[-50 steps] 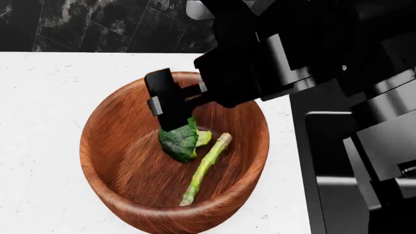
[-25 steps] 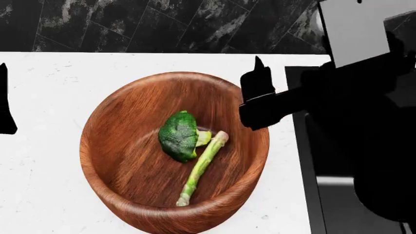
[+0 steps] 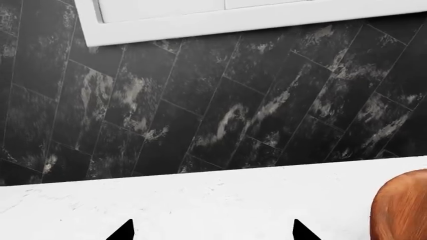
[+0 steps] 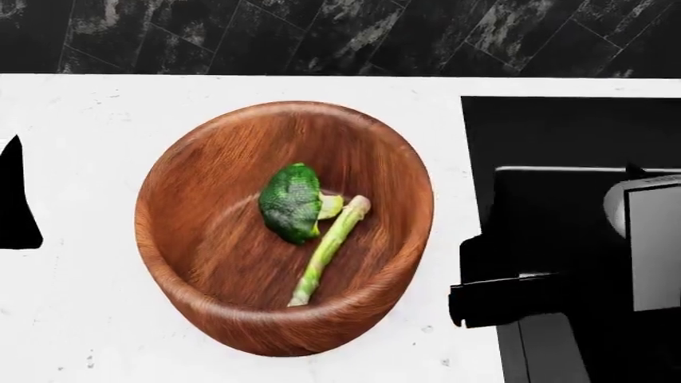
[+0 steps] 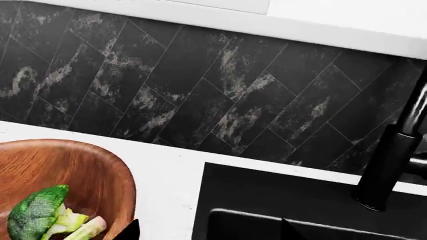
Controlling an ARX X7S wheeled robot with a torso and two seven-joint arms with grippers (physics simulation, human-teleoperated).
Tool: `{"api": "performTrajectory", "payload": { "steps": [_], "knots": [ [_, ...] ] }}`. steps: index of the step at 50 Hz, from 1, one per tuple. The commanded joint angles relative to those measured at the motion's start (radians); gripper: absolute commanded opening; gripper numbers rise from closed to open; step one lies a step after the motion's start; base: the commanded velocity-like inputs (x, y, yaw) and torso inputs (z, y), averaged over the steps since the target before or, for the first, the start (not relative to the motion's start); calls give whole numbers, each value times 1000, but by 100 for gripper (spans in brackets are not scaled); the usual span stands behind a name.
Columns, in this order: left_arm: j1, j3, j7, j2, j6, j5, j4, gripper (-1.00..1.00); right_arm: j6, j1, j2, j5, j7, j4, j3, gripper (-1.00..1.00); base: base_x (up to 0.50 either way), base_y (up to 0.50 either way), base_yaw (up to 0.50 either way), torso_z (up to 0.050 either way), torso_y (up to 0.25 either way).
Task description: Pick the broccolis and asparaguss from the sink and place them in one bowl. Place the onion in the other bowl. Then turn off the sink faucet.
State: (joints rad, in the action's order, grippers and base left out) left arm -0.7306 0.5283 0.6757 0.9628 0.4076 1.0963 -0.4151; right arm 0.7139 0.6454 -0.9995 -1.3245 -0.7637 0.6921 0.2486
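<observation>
here i see a bumpy broccoli (image 4: 290, 203) touching a thin asparagus (image 4: 330, 249) inside the grained wooden bowl (image 4: 202, 159) on the speckled white tabletop (image 4: 75, 319); both grippers' tips sit spread.

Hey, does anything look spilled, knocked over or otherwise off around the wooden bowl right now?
Nothing stands out. The wooden bowl sits upright on the white counter, with one broccoli and one asparagus spear lying inside it, touching each other. Nothing is spilled on the counter beside the sink.
</observation>
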Motion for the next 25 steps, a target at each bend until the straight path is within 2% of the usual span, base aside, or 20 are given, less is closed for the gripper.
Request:
{"api": "performTrajectory", "payload": {
  "steps": [1,10,25],
  "knots": [
    [18,-1,7,-20,-17,-13,-12,100,-59,-135,-55,-21,-51,70,-68,100,-309,-62,0,0,0],
    [43,14,22,-27,-20,-39,-26,100,-84,-175,-55,3,-37,63,-81,100,-310,-160,0,0,0],
    [66,1,24,-21,-41,-29,-27,100,-68,-158,-52,-13,-48,52,-71,100,-236,-481,0,0,0]
  ]
}}
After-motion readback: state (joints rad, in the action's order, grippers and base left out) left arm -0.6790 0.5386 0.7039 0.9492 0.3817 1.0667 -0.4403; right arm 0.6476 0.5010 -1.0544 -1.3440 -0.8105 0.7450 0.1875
